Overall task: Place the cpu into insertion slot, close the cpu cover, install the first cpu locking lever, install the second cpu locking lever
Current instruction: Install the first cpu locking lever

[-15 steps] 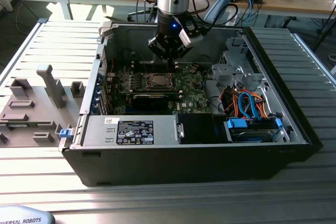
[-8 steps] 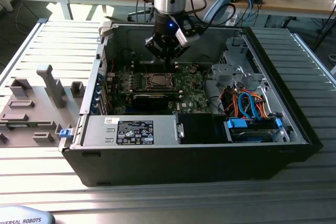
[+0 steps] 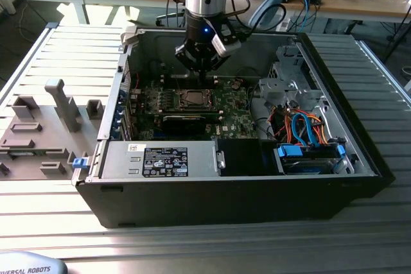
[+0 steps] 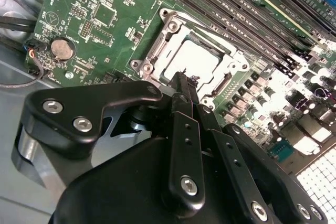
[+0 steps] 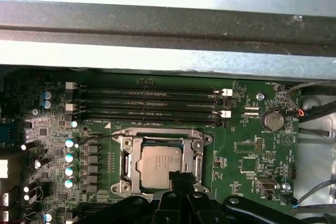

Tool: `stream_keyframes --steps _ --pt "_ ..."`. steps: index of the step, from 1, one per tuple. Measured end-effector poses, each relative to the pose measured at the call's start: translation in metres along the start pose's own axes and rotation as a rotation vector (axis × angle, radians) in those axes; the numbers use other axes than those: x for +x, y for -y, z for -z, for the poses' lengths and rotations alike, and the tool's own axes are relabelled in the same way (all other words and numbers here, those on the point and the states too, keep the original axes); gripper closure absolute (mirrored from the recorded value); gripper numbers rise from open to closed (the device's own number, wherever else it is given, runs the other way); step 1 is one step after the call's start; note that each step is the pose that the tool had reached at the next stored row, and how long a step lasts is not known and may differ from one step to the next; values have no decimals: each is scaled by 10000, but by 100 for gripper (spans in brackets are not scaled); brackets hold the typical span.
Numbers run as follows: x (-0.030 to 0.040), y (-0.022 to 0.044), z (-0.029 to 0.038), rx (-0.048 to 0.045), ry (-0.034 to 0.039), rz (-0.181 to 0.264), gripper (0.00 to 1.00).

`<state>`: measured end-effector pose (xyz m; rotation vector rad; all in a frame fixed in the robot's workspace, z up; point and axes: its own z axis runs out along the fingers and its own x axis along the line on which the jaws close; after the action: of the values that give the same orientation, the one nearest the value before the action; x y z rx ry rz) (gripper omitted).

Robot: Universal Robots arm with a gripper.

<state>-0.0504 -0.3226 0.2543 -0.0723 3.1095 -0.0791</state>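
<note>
Currently the open PC case lies on its side on the slatted metal table, with the green motherboard flat on its floor. On the exterior view's left, outside the case, sit grey fixture blocks. Power supply is along the near wall; drive cage with orange and blue cables is on the exterior view's right.

Arm comes straight down into the case. Gripper hangs just over the far edge of the insertion slot. In both wrist views its black fingers come to one narrow tip at the socket rim, so they look closed with nothing between them, though the tip itself is partly hidden.

Cpu is already seated in the slot, silver top up. Cpu cover looks laid flat around it, chip showing through the window. Thin locking lever angles off one socket corner. Four memory slots run just beyond the socket; coin cell sits apart on the board.
</note>
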Motion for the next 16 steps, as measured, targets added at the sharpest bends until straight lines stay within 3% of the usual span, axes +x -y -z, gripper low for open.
stream_keyframes --steps 16 --pt "35 -55 4 65 -3 2 89"
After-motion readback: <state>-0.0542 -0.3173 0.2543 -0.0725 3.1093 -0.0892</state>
